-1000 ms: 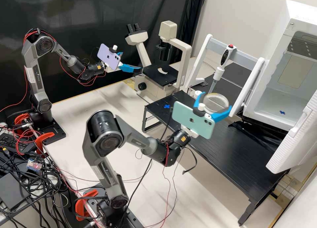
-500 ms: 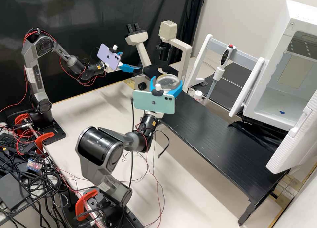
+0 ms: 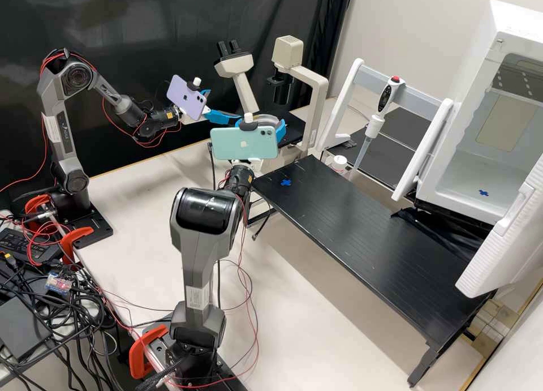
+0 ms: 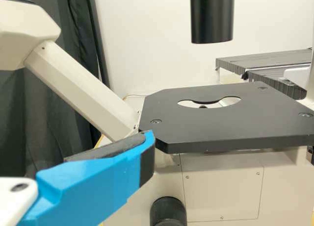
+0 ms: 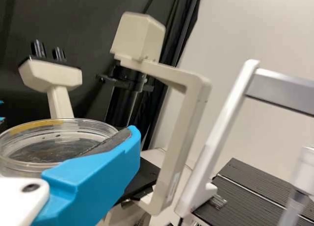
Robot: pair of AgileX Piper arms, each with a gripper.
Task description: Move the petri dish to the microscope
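Clear petri dish [image 5: 54, 150] within the right tool [image 3: 266, 123], seemingly clamped around its sides.

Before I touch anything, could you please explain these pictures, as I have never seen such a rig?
These are two robot arms at a lab bench. The high view looks down from a fixed camera; each wrist view comes from a camera on that arm. The right gripper holds a clear petri dish between its blue fingers; the left gripper, beside the microscope, is open and holds nothing. A black raised platform bears a blue cross. Beyond it, an electronic pipette hangs on a stand.
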